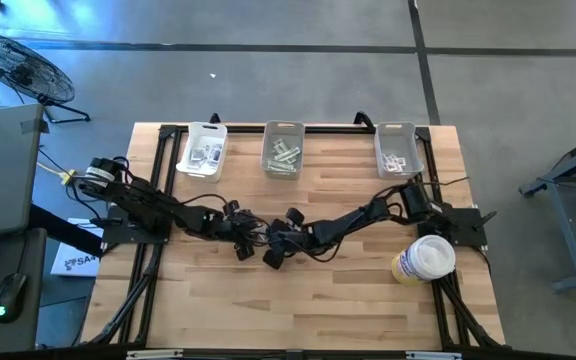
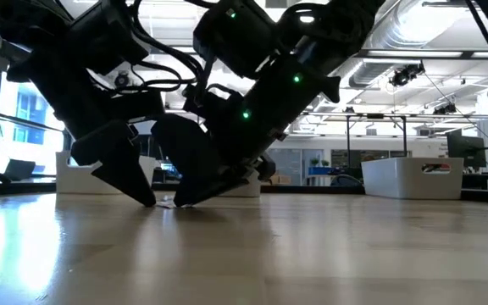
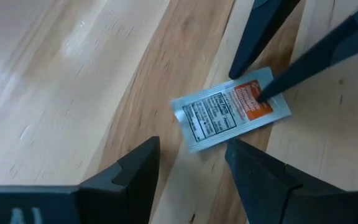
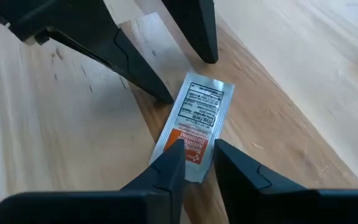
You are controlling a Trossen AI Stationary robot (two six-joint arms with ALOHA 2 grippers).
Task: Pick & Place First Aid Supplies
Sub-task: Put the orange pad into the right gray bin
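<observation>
One small flat packet [image 3: 219,118], silvery white with black print and an orange end, lies flat on the wooden table near its middle; it also shows in the right wrist view [image 4: 197,112]. Both arms meet over it. My left gripper [image 3: 192,146] is open and low, its fingertips standing at the packet's white end [image 4: 194,87]. My right gripper [image 4: 197,148] comes from the opposite side, its fingers a narrow gap apart at the orange end. In the high view the arms hide the packet: left gripper [image 1: 240,245], right gripper [image 1: 276,250]. My left gripper has one fingertip [image 4: 166,96] at the packet's long edge near the white end; whether it touches cannot be told. My right gripper comes slanting down from the table's right. One fingertip [image 3: 267,93] rests on the orange end [image 3: 253,106], and the other stands at the packet's edge. The packet stays flat on the table.
Three opaque bins holding packets stand along the far edge: left [image 1: 203,150], middle [image 1: 283,150], right [image 1: 400,150]. A white-and-yellow round tub [image 1: 423,260] sits by the right arm's base. Bare wood lies between the grippers and the near edge.
</observation>
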